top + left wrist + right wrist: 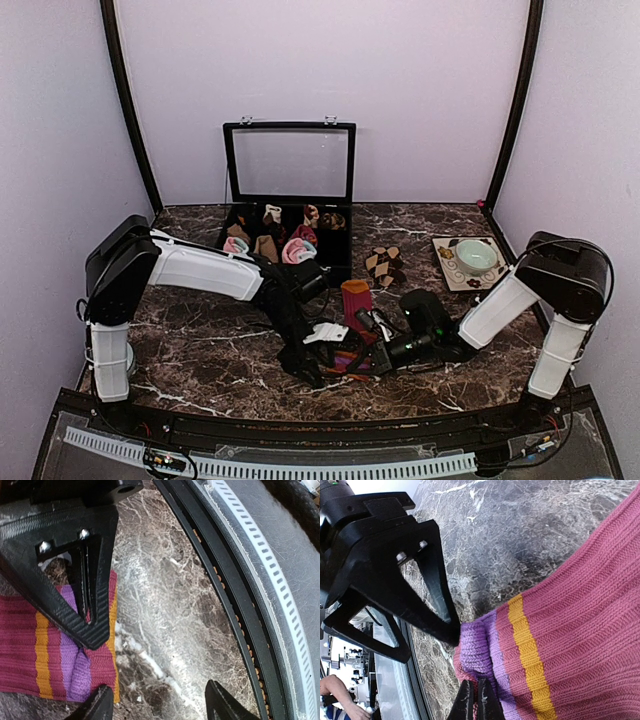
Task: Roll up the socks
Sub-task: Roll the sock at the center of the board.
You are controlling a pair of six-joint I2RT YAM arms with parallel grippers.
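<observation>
The long magenta sock [580, 615], with purple and orange stripes, lies on the marble table [170, 595] between the two arms. One end of it stands up as a thick fold [355, 297]. My right gripper [476, 700] is shut on the purple-striped edge of this sock. My left gripper [160, 705] is open over bare marble right beside the sock's edge [55, 650], and one fingertip [451, 630] touches the purple fold. The brown-and-beige diamond socks [383, 265] lie further back, apart from both grippers.
An open black box [345, 262] holding several small sock rolls stands at the back centre with its lid up. A plate with a green bowl [473, 256] sits at the back right. The table's black front rim [235, 605] runs close to the left gripper.
</observation>
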